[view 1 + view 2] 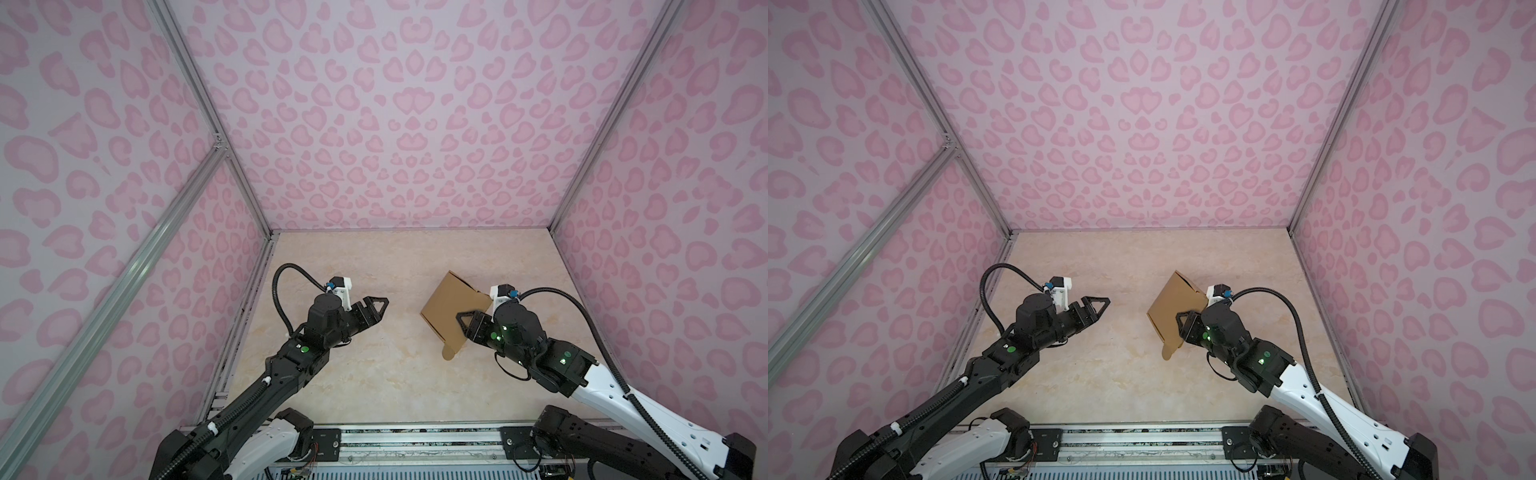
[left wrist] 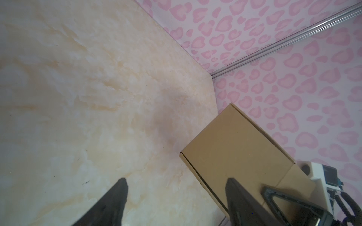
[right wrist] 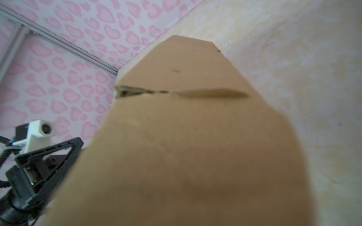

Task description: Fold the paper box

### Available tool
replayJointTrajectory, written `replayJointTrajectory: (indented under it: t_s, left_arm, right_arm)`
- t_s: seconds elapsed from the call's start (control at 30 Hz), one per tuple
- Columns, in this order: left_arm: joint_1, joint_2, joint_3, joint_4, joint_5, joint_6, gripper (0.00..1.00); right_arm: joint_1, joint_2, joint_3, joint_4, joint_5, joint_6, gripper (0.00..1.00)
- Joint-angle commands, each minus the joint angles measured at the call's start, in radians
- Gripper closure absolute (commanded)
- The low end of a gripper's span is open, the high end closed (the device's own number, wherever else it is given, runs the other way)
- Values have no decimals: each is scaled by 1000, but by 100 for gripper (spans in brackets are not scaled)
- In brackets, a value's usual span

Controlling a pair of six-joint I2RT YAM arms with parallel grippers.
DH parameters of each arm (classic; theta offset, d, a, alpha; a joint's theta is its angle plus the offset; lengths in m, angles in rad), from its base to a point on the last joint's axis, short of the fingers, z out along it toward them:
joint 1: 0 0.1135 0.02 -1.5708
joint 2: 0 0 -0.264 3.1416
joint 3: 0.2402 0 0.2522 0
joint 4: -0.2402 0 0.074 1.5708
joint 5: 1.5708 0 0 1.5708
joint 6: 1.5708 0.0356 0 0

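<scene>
- The paper box (image 1: pixel 451 309) was seen over the right part of the table (image 1: pixel 374 382), tipped up at an angle, with a rounded tab (image 1: pixel 446 353) hanging at its near corner.
- It was clasped by the right gripper (image 1: pixel 463 320), with one finger laid across its upper face. The tilt was probably meant to turn the unfinished side towards the other arm.
- The left gripper (image 1: pixel 380 303) was held spread and empty, well apart from the box, apparently so that a flap could be reached next.
</scene>
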Motion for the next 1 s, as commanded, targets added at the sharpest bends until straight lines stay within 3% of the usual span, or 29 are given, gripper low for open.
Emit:
replayJointTrajectory:
  t_s: [0.0, 0.37, 0.97]
  left_arm:
    - [2, -2, -12, -6, 5, 26, 19]
    - [2, 29, -28, 20, 30, 13, 18]
    - [2, 64, -68, 68, 63, -12, 18]
  right_arm:
    - [1, 6, 44, -268, -11, -87, 49]
    - [-4, 159, 233, -541, -78, -237, 49]
    - [-18, 379, 390, -641, -167, -387, 49]
